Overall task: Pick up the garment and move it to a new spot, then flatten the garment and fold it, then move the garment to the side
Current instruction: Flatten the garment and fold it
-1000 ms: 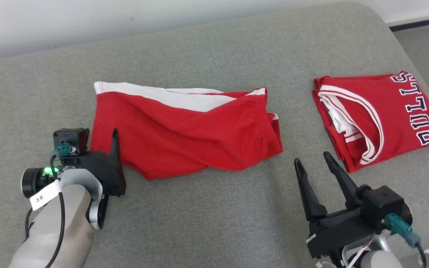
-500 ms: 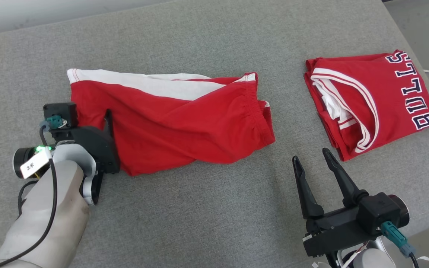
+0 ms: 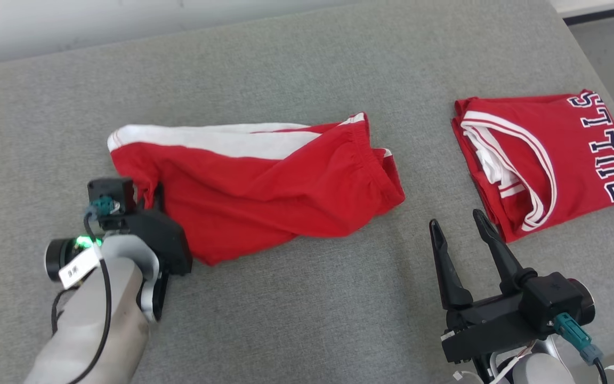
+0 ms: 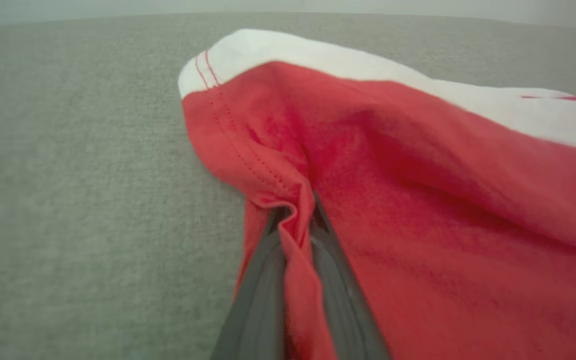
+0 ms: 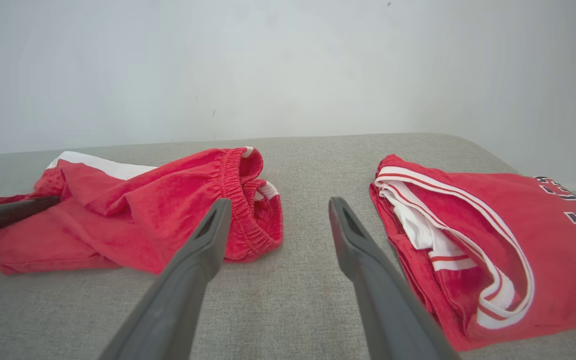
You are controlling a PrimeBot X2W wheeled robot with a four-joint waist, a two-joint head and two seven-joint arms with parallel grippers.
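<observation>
The left jaws are clamped together with a fold of the garment [image 4: 393,190] pinched between them; the right jaws stand spread wide apart.

- The left pincer [image 3: 154,193] no longer holds its jaws apart over the hem of the red shorts [image 3: 275,181]; they are now pressed together on that hem.
- A ridge of red cloth [image 4: 294,220] now stands pinched between the pincer's two fingers [image 4: 263,280] (plainest in the left wrist view), where a second ago it lies flat.
- Just beyond the pincer's tips, the shorts' edge is no longer straight; it puckers and draws in toward the grip.
- Farther past the tips, the corner of the white band [image 3: 126,137] is no longer square and curls round.
- The whole head view sits shifted against the earlier ones (the camera's move, not the cloth's).
</observation>
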